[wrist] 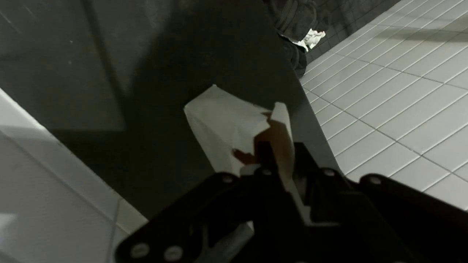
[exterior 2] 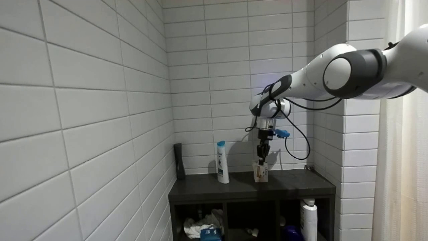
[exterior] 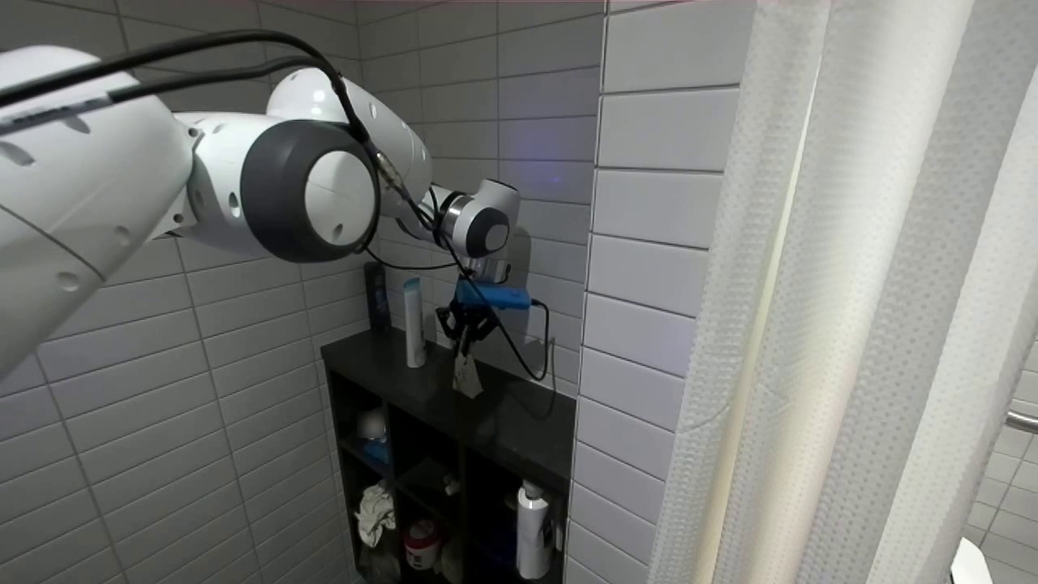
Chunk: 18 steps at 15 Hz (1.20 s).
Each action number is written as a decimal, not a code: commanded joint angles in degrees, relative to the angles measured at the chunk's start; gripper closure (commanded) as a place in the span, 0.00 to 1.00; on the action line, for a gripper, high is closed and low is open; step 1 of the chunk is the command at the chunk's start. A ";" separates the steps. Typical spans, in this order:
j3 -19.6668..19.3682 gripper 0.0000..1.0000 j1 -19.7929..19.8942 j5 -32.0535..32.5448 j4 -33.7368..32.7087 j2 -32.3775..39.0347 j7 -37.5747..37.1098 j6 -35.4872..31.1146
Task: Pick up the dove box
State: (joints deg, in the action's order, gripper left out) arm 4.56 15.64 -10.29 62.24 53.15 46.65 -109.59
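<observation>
A: Gripper (exterior 2: pixel 261 162)?
B: Narrow, pinching one wall of the box (exterior 2: pixel 260 173).
A: Box where?
B: At the dark shelf top (exterior 2: pixel 296 180), right of the blue-capped bottle (exterior 2: pixel 222 164) in both exterior views; contact beneath, can't tell.

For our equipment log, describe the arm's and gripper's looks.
The arm is white with dark grey joint bands and round white caps. Black cables run along it; one bears a pale label. A silver collar and blue block adjoin the black gripper.
</observation>
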 commanded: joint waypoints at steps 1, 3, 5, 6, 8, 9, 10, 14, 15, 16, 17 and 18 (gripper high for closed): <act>0.76 0.50 0.70 -0.34 -2.50 1.25 0.78 1.59; 0.83 0.36 0.74 -0.34 -2.59 1.25 1.02 1.66; 0.77 0.23 0.73 -0.26 -2.53 1.07 0.98 1.72; 0.63 0.15 0.65 -0.08 -2.38 0.84 0.79 1.67; 0.38 0.02 0.50 0.20 -2.10 0.38 0.45 1.56; 0.21 0.00 0.39 0.40 -1.95 0.08 0.24 1.49; 0.11 0.00 0.32 0.50 -1.88 -0.14 0.11 1.42; -0.08 0.00 0.05 0.86 -1.80 -0.72 0.02 1.16; -0.12 0.00 0.01 0.86 -1.71 -0.90 -0.10 1.04; -0.15 0.00 -0.03 0.88 -1.66 -1.02 -0.18 0.91; -0.20 0.00 -0.08 0.91 -1.55 -1.19 -0.28 0.83; -0.26 0.00 -0.13 0.96 -1.33 -1.44 -0.43 0.71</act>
State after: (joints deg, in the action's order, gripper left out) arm 4.68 15.80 -10.28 60.50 53.01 46.81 -109.29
